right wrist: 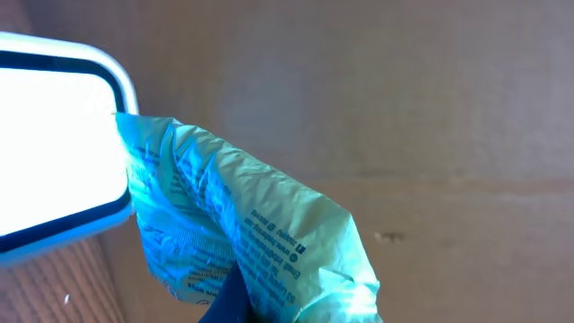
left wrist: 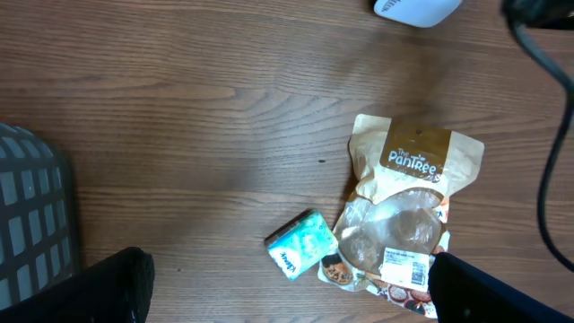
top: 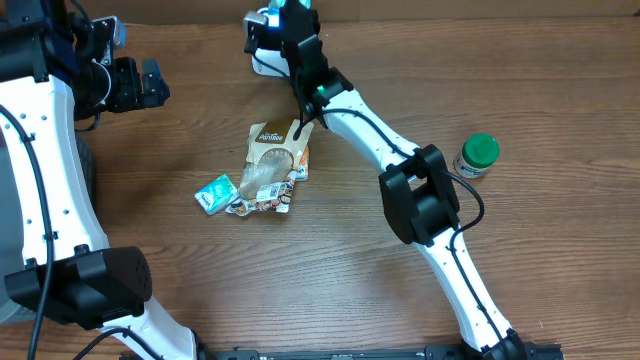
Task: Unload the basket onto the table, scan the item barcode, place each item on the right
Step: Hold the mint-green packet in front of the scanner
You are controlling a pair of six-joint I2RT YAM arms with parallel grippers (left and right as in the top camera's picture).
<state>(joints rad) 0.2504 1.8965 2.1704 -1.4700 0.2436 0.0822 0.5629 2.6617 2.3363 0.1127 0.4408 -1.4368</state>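
My right tool (top: 291, 22) is clenched on a thin green packet (right wrist: 247, 235), pinching it from below. It holds the packet up at the far edge of the tabletop (top: 330, 250), right beside the scanner (right wrist: 54, 152). In the right wrist view the packet's crumpled upper edge touches or overlaps the corner of the scanner's lit window. The film shows lines of small print on the side I can see. I cannot make out a barcode there, and I cannot tell what faces the window.

My left tool (top: 140, 85) is released, jaws wide. It hangs over the far-left part of the tabletop, holding nothing. Below it lie a Pantree pouch (left wrist: 408, 206) and, just beside that, a small teal pack (left wrist: 300, 244). A jar (top: 478, 155) with a green lid stands well apart to the right.

I judge that I am in the presenting step: the item is lifted and at the reader, the scan not yet confirmed. The next move calls for small wrist turns to bring the code flat to the window, then holding steady. The film is creased, so a fold could hide the bars.
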